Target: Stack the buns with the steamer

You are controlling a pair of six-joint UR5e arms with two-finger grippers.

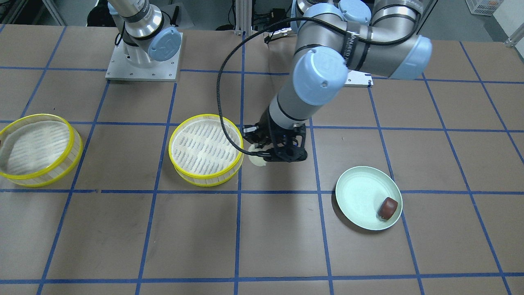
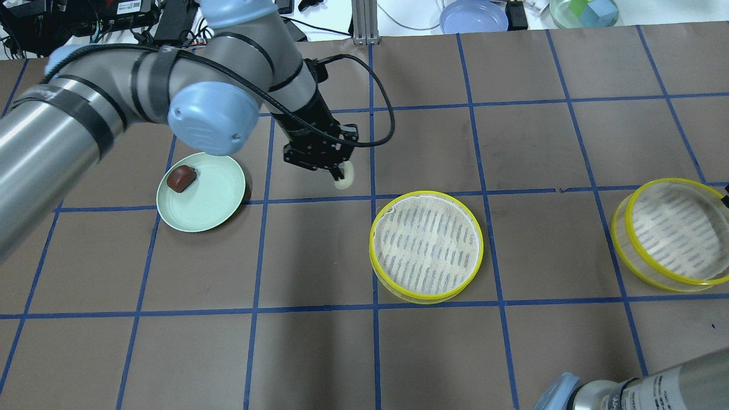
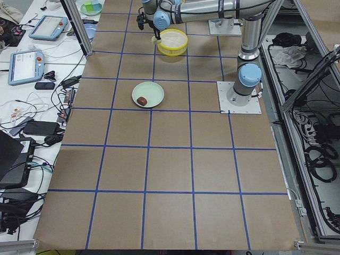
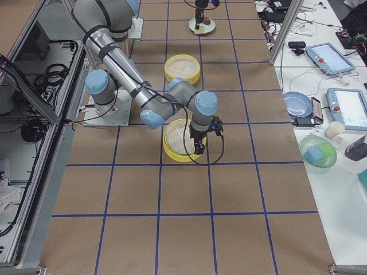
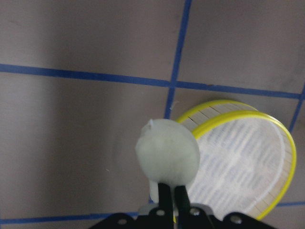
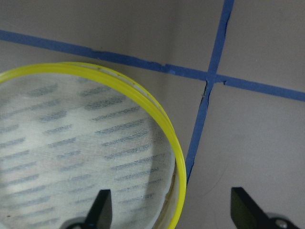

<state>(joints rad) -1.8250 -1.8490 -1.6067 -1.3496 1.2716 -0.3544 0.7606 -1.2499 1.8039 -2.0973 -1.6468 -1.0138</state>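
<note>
The left gripper [image 2: 337,171] is clamped on the cream-white bun [image 5: 167,157], holding it just beside the middle steamer tray [image 2: 426,246], apparently so it can go in over the rim. The brown bun [image 2: 181,178] lies on the green plate [image 2: 211,205]. The right gripper [image 6: 172,212] has its jaws apart astride the other tray's [image 2: 672,233] rim, probably to grip it for stacking.

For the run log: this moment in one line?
left gripper: shut on white bun, beside middle tray | right gripper: open over end tray | brown bun: on green plate
</note>
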